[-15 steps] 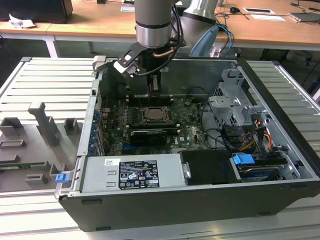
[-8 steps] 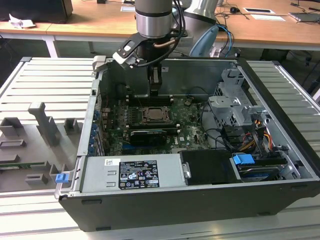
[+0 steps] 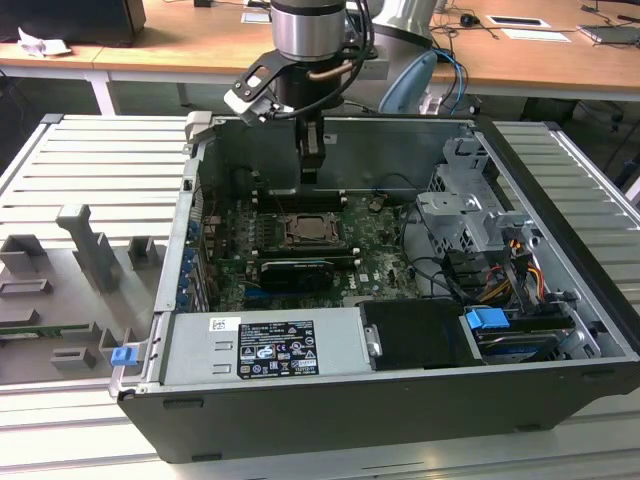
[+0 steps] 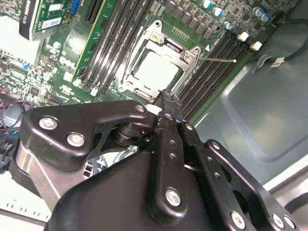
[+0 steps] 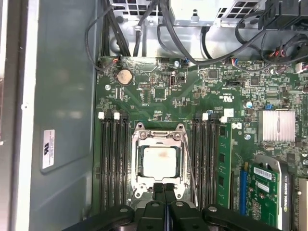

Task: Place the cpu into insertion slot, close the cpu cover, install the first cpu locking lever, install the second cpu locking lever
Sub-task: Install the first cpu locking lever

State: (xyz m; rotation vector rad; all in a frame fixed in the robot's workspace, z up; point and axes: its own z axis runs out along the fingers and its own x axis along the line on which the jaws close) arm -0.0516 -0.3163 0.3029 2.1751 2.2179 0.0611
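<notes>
The pale square cpu (image 5: 160, 161) lies in the insertion slot (image 3: 316, 233) on the green motherboard. The silver cpu cover (image 5: 159, 136) lies flat around it as a frame, and the chip (image 4: 155, 67) shows through its window. A thin metal locking lever (image 4: 216, 59) sticks out from one corner of the socket, and another runs along the socket's side as a thin rod (image 5: 190, 168). My gripper (image 5: 164, 188) hangs well above the socket with its two black fingers pressed together and nothing between them. In the exterior view the gripper (image 3: 309, 178) is inside the open case, above the socket.
Long black memory slots (image 5: 113, 159) flank the socket on both sides. A black graphics card (image 3: 295, 268) lies in front of it, then a grey power supply (image 3: 270, 345). A drive cage (image 3: 465, 215) and cables (image 5: 144, 29) fill the exterior view's right.
</notes>
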